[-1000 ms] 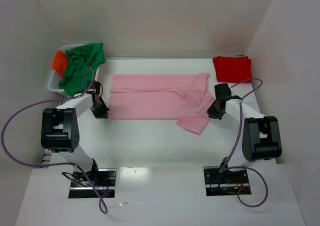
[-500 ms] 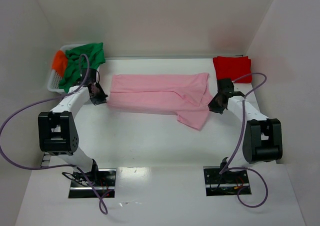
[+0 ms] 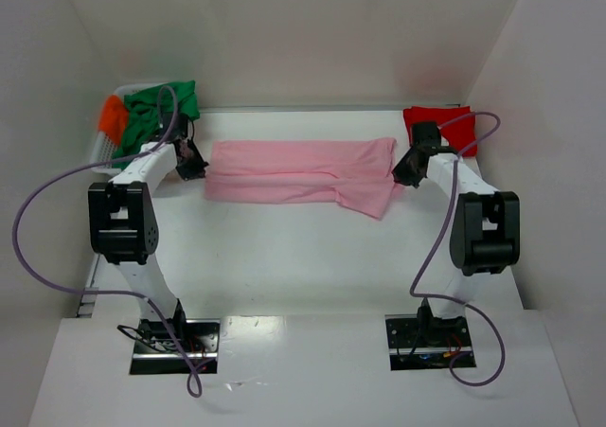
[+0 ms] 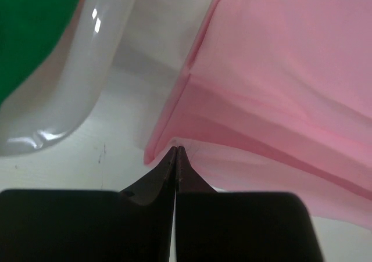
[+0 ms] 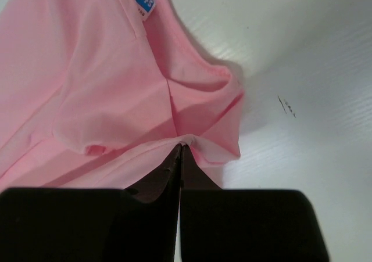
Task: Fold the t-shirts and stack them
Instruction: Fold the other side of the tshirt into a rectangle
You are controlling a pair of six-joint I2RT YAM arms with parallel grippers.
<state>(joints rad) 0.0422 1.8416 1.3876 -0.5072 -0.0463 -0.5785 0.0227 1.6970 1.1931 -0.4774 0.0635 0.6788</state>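
Pinching the pink t-shirt [image 3: 284,171] at both ends, we hold its long fold straight for the next crease. The basket [image 3: 99,157] of unfolded shirts sits left of it and the folded red t-shirt [image 3: 451,124] right of it. The left gripper [image 4: 176,151] and right gripper [image 5: 181,147] are clamped on its edges.

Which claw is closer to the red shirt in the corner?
Right. The right gripper sits beside the red shirt; the left gripper is across the table, at the other end of the pink shirt.
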